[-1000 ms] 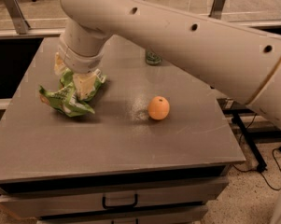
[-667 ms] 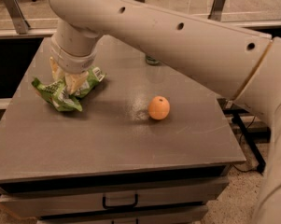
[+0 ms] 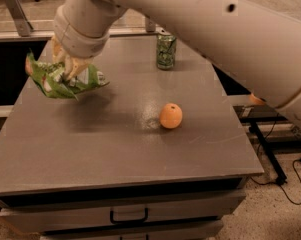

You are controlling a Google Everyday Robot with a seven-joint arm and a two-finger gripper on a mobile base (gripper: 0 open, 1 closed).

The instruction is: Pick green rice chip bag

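The green rice chip bag (image 3: 57, 81) is a crumpled light-green foil bag with white print and an orange corner. It hangs in the air above the left side of the grey table (image 3: 115, 144), casting a shadow below. My gripper (image 3: 66, 66) is at the upper left, its cream fingers shut on the top of the bag. The white arm reaches in from the upper right and fills the top of the view.
An orange fruit (image 3: 170, 116) sits near the table's middle. An upright green patterned drink can (image 3: 166, 50) stands at the back. A drawer handle (image 3: 129, 216) shows under the front edge. Cables lie on the floor at right.
My gripper has lifted the bag off the table and carried it up and to the left. The arm rose, uncovering the can. The orange has not moved.
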